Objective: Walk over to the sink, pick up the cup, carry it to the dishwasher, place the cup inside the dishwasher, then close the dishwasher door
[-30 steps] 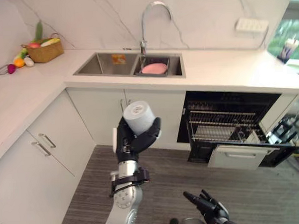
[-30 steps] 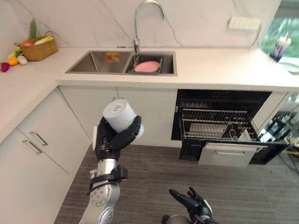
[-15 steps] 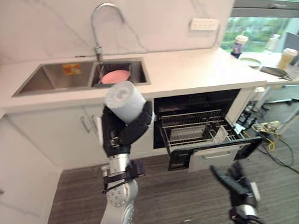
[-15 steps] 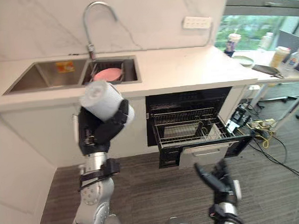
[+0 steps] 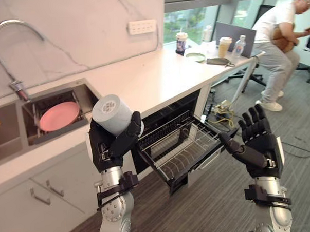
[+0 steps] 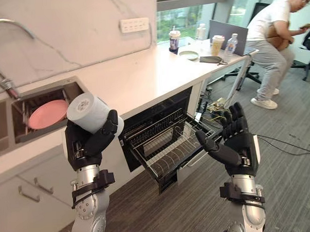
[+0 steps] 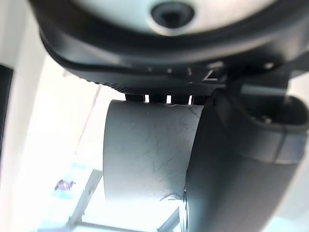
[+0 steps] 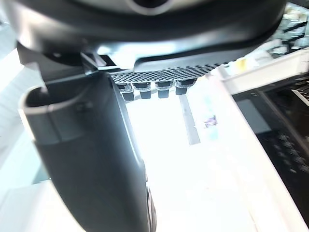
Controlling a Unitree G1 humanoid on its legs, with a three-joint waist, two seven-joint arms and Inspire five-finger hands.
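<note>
My left hand (image 5: 111, 146) is shut on a pale grey cup (image 5: 111, 114), held tilted at chest height in front of the counter; the cup (image 7: 147, 150) fills its wrist view against the palm. Right of the cup stands the dishwasher (image 5: 168, 133) under the counter, its door down and its wire rack (image 5: 179, 148) pulled out. My right hand (image 5: 256, 142) is raised to the right of the rack, open, fingers spread and holding nothing. The sink (image 5: 47, 118) lies to the left with a pink plate (image 5: 59, 115) in it.
A white counter (image 5: 153, 75) runs to the right and carries cups, a bowl and a bottle (image 5: 238, 44) at its far end. A person (image 5: 275, 39) sits on a chair at the right rear. Cabinet doors (image 5: 45, 195) lie below the sink. Cables lie on the floor by the counter's end.
The camera has swung to the right, so sink and dishwasher sit further left and the seated person has come into view. My right hand rose from low down to chest height. The cup stays held.
</note>
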